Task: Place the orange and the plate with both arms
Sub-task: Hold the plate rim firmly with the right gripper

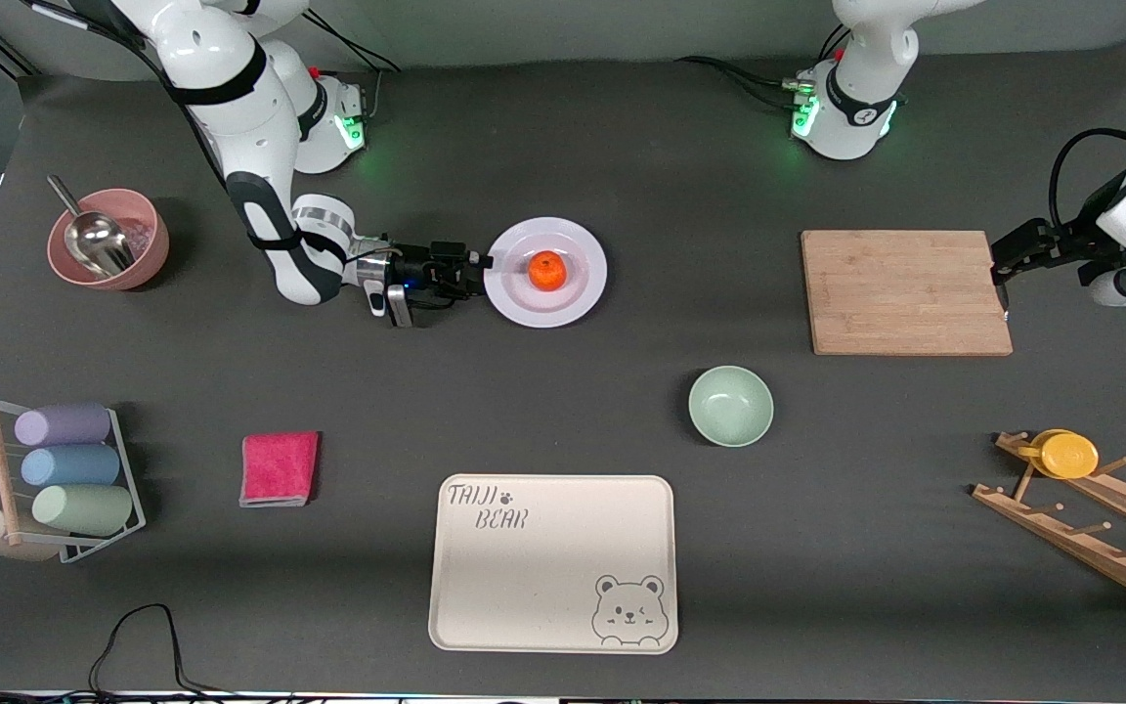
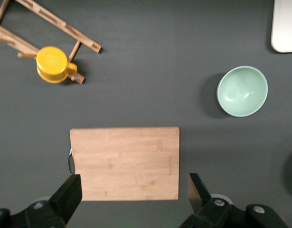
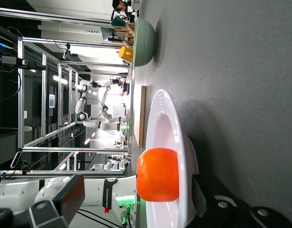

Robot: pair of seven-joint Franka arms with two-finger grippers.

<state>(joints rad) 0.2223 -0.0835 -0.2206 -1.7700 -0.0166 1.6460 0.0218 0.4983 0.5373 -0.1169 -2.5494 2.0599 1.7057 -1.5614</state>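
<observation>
Orange (image 1: 547,271) in colour, the fruit sat in the middle of the plate (image 1: 573,303), which lay on the dark table (image 1: 563,147) toward the right arm's end. The right gripper (image 1: 480,268) reached in low at the plate's edge, its fingers spread open at the rim. The left gripper (image 2: 131,194) hung spread wide over the wooden cutting board (image 1: 905,291), holding nothing.

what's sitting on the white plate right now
Only the orange sits on the plate, near its middle. The right gripper is at the rim; the plate surface under the orange is hidden.
</observation>
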